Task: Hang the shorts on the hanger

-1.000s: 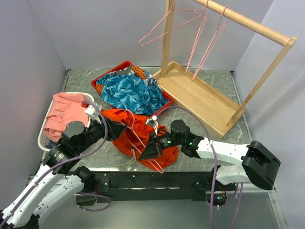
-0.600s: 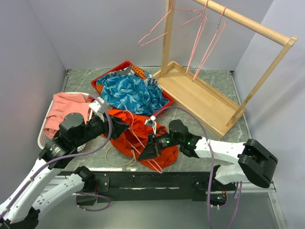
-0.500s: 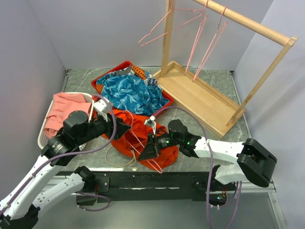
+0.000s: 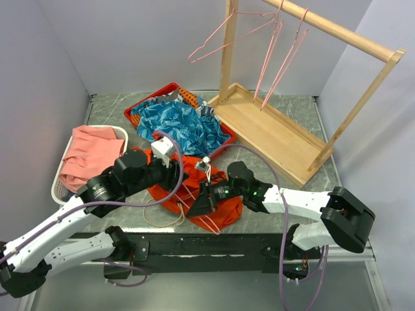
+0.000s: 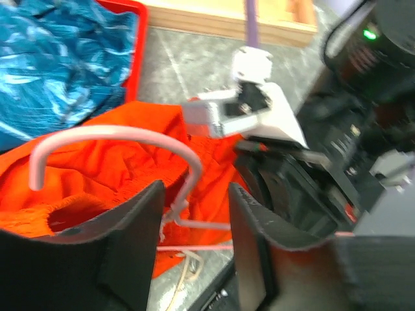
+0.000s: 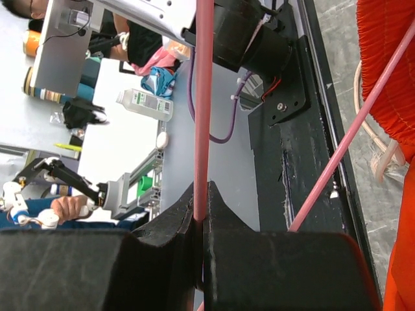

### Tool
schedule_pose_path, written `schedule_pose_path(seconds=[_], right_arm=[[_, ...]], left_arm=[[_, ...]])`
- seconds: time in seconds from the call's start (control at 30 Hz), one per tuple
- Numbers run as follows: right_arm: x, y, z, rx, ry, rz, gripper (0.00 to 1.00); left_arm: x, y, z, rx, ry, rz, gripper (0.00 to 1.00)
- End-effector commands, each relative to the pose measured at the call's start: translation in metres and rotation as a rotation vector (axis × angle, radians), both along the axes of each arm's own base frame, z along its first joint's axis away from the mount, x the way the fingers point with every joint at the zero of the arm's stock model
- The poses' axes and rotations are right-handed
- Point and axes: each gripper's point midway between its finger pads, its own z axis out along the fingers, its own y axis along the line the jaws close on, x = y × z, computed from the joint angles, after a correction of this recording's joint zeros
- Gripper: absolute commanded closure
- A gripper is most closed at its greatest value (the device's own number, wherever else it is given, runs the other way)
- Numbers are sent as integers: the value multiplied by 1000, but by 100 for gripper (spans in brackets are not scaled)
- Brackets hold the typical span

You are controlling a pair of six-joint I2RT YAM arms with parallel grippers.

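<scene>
The orange-red shorts [image 4: 170, 189] lie crumpled on the table in front of the arms. A thin pink hanger [image 4: 206, 220] is held up above them. My right gripper [image 4: 202, 202] is shut on one of its wire sides; in the right wrist view the hanger [image 6: 203, 97] runs straight up out of the pinched right gripper [image 6: 201, 220]. My left gripper [image 5: 194, 194] hovers open over the shorts [image 5: 97, 175]. The hanger's hook [image 5: 117, 135] arches just beyond it, and the neck passes between the jaws without touching them. In the top view the left gripper [image 4: 176, 170] is just left of the right one.
A red basket [image 4: 139, 105] holding a blue leaf-patterned garment [image 4: 178, 126] stands behind the shorts. A white basket [image 4: 57, 188] with salmon-pink cloth [image 4: 87, 152] is at the left. A wooden rack [image 4: 279, 133] with more pink hangers [image 4: 272, 55] fills the back right. A drawstring [image 4: 159, 214] loops on the table.
My left arm has swung right and forward from beside the white basket to over the shorts, bringing its open jaws around the hanger's neck. The right gripper has kept its hold, barely moving.
</scene>
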Motion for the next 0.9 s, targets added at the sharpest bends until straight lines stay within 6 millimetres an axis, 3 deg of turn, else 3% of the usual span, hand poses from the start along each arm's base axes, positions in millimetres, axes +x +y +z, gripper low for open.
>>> schedule_pose_path(seconds=[0.0,0.13,0.23,0.27,0.33,0.37,0.4,0.47,0.5,0.53,0.6,0.63,0.67,0.73,0.87], right_arm=[[8,6,29,84,-87,-5,100],[10,5,28,73,-102,-19,100],[15,4,24,45,-109,-52,100],[17,4,25,39,-114,-68,99],[26,3,17,-20,-112,-126,85],[28,2,18,-27,-119,-143,67],[30,0,11,-71,-108,-164,58],[44,-3,17,-95,-141,-254,42],[47,-9,12,-142,-130,-287,39],[61,-13,23,-145,-153,-385,36],[76,-29,18,-235,-138,-513,33],[87,-38,25,-259,-136,-605,31],[109,-54,20,-320,-142,-756,31],[121,-79,5,-408,-95,-883,31],[146,-106,-20,-438,11,-988,32]], left_arm=[[30,2,25,-33,-92,162,56],[38,1,19,-12,-95,218,74],[42,4,18,-12,-104,256,98],[43,7,19,-9,-111,272,99],[44,9,16,2,-117,282,99],[45,11,15,4,-123,295,99],[45,11,14,5,-128,295,99],[45,11,15,2,-134,300,99],[44,11,14,3,-137,299,99],[44,10,13,7,-139,296,99],[46,15,11,14,-142,328,99],[46,14,11,15,-143,326,99],[46,14,11,14,-144,326,99],[46,16,11,13,-147,333,99],[46,19,12,7,-156,345,99]])
